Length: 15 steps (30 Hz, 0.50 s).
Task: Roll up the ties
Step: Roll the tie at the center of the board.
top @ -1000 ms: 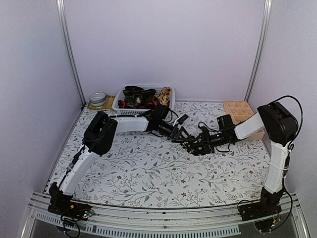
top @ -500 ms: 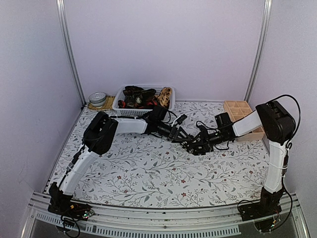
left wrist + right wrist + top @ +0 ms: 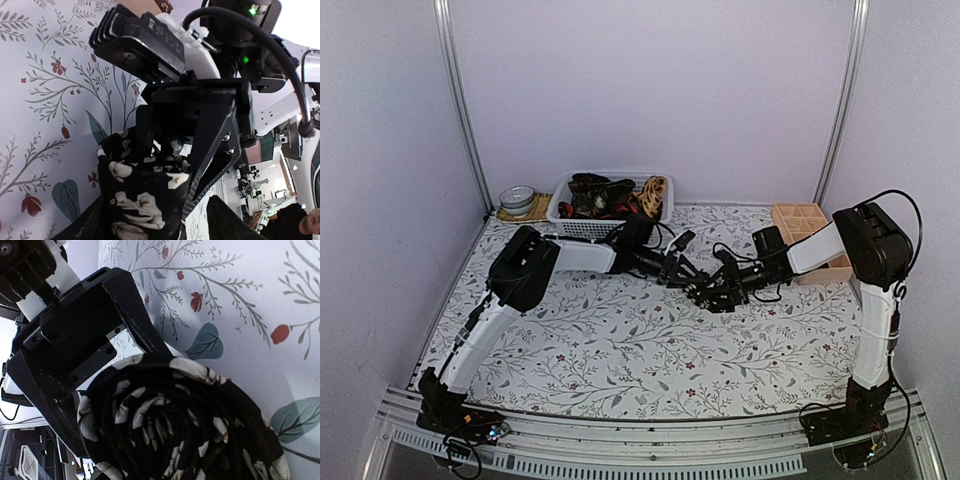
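Comparing with a second ago, we note left fingers [image 3: 132, 307] and right fingers [image 3: 212, 150] have crept slightly left and back together. The right pinch the black flowered tie [image 3: 175, 425], coiled at mid table [image 3: 620, 350]; the left are still closing on it. Coil looks tight; we judge rolling nearly done.

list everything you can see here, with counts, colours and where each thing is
rolled tie: one, black with pale flowers, table centre, between both grippers
loose ties: several, exact count unclear, dark and red, in the basket
tan bundle: one, tan patterned, basket's right end
basket: one, white, back, left of centre
tin: one, silver, back left, on the mat
mat: one, tan woven, back left
wooden box: one, pale wood, compartments, back right
tablecloth: one, white floral, covering the table
left gripper: one, black, closing on the rolled tie
right gripper: one, black, clamping it opposite
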### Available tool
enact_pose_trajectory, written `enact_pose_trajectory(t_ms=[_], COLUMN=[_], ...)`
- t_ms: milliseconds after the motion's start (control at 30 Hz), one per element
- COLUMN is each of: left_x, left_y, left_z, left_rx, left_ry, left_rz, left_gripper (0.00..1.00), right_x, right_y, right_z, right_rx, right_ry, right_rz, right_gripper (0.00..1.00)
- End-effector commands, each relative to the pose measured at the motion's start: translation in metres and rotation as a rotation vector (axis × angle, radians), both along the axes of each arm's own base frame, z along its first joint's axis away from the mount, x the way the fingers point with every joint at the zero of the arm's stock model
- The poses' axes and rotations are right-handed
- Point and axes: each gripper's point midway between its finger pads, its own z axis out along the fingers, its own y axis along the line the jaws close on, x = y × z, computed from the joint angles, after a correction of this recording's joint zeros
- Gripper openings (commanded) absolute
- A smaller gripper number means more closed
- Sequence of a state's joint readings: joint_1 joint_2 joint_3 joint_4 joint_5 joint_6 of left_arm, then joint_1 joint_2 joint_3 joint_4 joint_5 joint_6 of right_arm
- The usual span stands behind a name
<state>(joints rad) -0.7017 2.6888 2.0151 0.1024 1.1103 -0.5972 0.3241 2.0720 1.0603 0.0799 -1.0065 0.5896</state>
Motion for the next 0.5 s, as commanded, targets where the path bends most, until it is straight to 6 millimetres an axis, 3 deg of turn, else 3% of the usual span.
enact_pose_trajectory(t_ms=[0, 467], left_x=[-0.080, -0.092], left_y=[0.014, 0.023], left_z=[-0.108, -0.110], left_rx=[0.237, 0.228], left_ry=[0.324, 0.363], left_rz=[-0.113, -0.144], left_gripper=[0.63, 0.56], right_x=[0.025, 0.031], right_y=[0.004, 0.011], right_z=[-0.014, -0.005], right_rx=[0.000, 0.055], right_ry=[-0.093, -0.168], right_rz=[-0.006, 0.035], right_gripper=[0.37, 0.37])
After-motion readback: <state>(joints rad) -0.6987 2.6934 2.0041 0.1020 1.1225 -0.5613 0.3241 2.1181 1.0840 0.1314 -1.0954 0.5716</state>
